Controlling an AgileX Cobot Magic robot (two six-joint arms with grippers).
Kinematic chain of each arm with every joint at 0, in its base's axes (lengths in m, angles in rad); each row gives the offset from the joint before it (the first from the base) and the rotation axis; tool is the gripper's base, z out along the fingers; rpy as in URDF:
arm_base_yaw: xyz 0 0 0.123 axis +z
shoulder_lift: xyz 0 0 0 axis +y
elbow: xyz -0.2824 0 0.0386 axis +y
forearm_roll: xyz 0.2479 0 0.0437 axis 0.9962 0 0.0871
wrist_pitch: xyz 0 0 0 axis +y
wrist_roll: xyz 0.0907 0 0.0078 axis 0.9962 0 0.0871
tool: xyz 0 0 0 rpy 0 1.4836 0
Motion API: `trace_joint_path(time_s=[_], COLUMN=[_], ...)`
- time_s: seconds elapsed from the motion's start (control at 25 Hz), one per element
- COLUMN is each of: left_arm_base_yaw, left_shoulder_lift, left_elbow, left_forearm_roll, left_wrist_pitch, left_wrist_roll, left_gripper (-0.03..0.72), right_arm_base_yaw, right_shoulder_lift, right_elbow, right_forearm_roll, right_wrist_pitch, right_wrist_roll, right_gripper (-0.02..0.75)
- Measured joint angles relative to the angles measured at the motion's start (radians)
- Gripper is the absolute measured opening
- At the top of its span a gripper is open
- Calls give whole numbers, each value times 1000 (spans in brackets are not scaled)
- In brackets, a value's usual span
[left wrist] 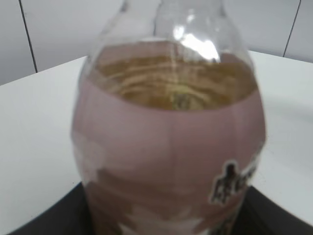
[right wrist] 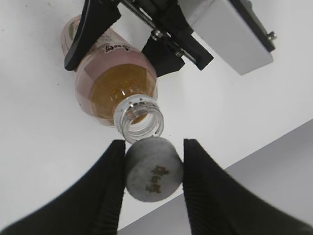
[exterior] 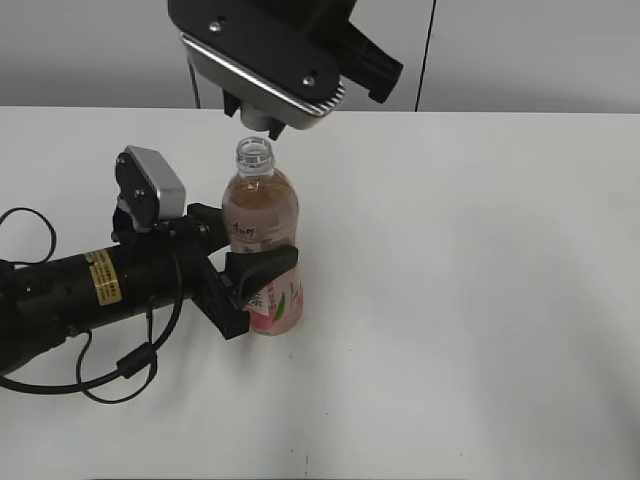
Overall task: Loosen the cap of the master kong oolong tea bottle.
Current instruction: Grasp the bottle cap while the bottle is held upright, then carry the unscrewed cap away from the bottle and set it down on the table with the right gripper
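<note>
The master kong oolong tea bottle [exterior: 262, 235] stands upright on the white table, its neck open and bare. It fills the left wrist view [left wrist: 168, 142] and shows from above in the right wrist view [right wrist: 115, 83]. My left gripper [exterior: 240, 275] is shut on the bottle's middle from the left; its dark jaws flank the label [left wrist: 166, 215]. My right gripper [right wrist: 152, 169] is shut on the cap [right wrist: 154, 169], a round white cap with a dark mark on top, held off the neck just above the bottle's mouth. In the exterior view the right gripper [exterior: 262, 122] hangs right over the neck.
The white table [exterior: 470, 300] spreads to the right and front of the bottle. A black cable [exterior: 110, 375] loops on the table by the left arm. A grey wall [exterior: 530, 50] stands behind the table's far edge.
</note>
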Motion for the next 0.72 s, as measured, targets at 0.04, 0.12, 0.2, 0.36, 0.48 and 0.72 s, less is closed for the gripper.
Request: trace_joint_path(time_s=[0.04,0.12,0.2,0.36,0.48,0.72], left_arm_base_yaw=[0,0,0,0,0,0], left_shoulder_lift=[0,0,0,0,0,0], left_elbow=[0,0,0,0,0,0], left_forearm_roll=[1,1,1,3,3,3], left_wrist_pitch=[0,-1,-1,-1,-1,-1], left_wrist_roll=[0,0,0,0,0,0], left_gripper=[385,385,385,385,385,385], right_arm_base_yaw=[0,0,0,0,0,-36], right_shoulder_lift=[0,0,0,0,0,0], right_elbow=[0,0,0,0,0,0], right_forearm_roll=[-4,-28,-59,-102,-137,-178], right_wrist_pitch=[0,0,0,0,0,0], right_wrist_roll=[16,73,177,496,780,1302], right_gripper=[274,273,273,273,273,273])
